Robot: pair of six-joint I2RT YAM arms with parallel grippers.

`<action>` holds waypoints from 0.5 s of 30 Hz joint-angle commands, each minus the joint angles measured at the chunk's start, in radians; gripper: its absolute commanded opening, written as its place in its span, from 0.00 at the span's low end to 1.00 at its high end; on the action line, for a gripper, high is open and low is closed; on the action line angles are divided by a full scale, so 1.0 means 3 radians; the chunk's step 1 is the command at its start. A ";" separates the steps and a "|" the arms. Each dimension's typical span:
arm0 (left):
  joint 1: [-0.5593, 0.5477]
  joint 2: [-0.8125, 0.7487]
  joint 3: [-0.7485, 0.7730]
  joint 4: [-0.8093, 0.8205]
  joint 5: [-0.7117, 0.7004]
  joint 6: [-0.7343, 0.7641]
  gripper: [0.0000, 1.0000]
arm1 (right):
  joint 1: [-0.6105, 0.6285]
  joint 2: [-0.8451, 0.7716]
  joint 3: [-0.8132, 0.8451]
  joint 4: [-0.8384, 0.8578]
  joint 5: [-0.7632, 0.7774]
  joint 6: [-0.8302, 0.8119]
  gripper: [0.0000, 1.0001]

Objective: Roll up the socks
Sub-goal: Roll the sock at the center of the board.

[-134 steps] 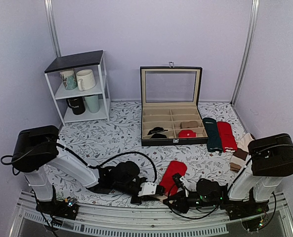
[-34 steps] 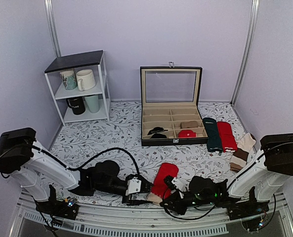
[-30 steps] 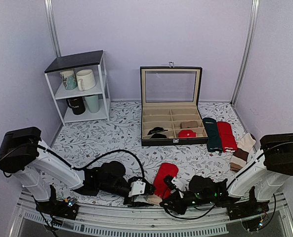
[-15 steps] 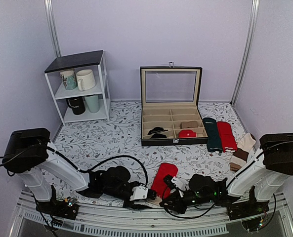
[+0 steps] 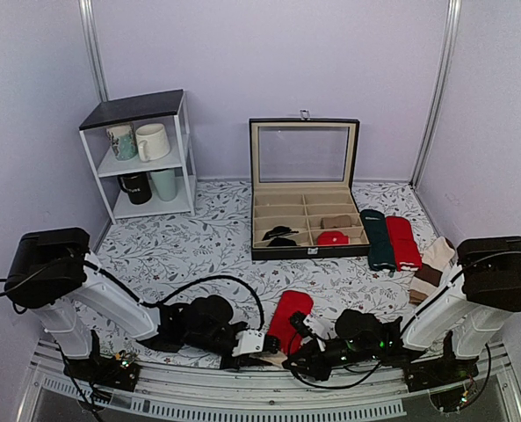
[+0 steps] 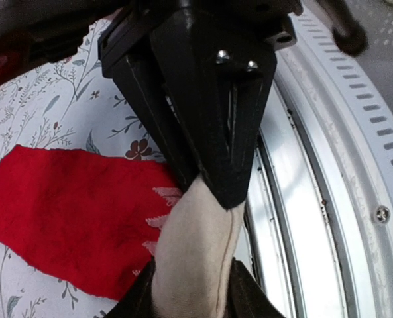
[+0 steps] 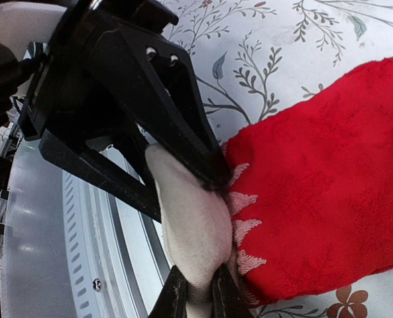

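Note:
The red socks (image 5: pixel 292 314) lie stacked on the flowered cloth near the front edge, beige end toward the arms. My left gripper (image 5: pixel 264 345) comes in low from the left, my right gripper (image 5: pixel 297 352) from the right. They meet at the beige end. In the left wrist view my left gripper (image 6: pixel 189 299) is closing on the beige end (image 6: pixel 196 252), with the red part (image 6: pixel 77 212) to its left. In the right wrist view my right gripper (image 7: pixel 199 293) pinches the same beige end (image 7: pixel 193 225), beside the red part (image 7: pixel 329 199).
An open black case (image 5: pixel 304 224) with compartments stands behind the socks. A dark green sock (image 5: pixel 380 239), a plain red sock (image 5: pixel 403 242) and beige-brown socks (image 5: pixel 431 268) lie at the right. A white shelf (image 5: pixel 146 158) with mugs stands at the back left. A metal rail (image 5: pixel 242 391) borders the front.
My left gripper has shifted a little along the front edge at the beige end and is closing on it. The right gripper has kept its pinch in place.

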 commanded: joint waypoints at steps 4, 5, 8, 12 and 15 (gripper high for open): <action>-0.0052 0.0081 0.0125 -0.0087 0.0140 -0.0056 0.26 | 0.0000 0.0293 -0.0107 -0.0891 -0.0143 0.0057 0.10; -0.0050 0.0094 0.0144 -0.0124 0.0143 -0.0058 0.20 | 0.0000 0.0306 -0.0097 -0.0889 -0.0160 0.0057 0.10; -0.0044 0.0147 0.0229 -0.0287 0.0197 -0.0098 0.00 | 0.0000 0.0315 -0.0083 -0.0889 -0.0171 0.0054 0.10; -0.0041 0.0186 0.0244 -0.0370 0.0345 -0.0279 0.00 | -0.0006 0.0281 -0.0073 -0.0897 -0.0157 0.0033 0.11; -0.0042 0.0185 0.0201 -0.0384 0.0433 -0.0513 0.00 | -0.0009 0.0214 -0.0063 -0.0937 -0.0057 0.0009 0.19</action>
